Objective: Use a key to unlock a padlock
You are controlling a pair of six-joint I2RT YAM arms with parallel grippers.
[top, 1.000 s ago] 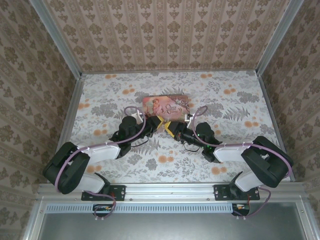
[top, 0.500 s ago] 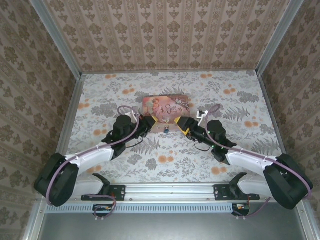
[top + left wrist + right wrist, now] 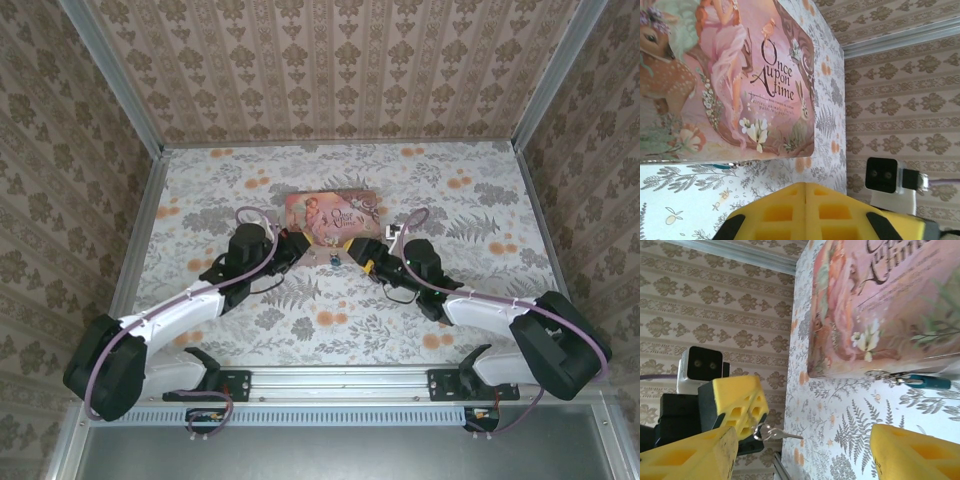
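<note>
Top view: padlock [image 3: 333,260] on desk [image 3: 320,325], just beside tin [image 3: 330,212] near edge, long axis roughly 12–6. Right claw [image 3: 354,260] released, nearer, padlock at its 9 o'clock. Left claw [image 3: 305,248] clenched on key [image 3: 777,434], padlock at its 4 o'clock.

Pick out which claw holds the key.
The left claw: it is pinched shut, with the key hanging from its tip. The right claw stands wide open, holding nothing.
</note>
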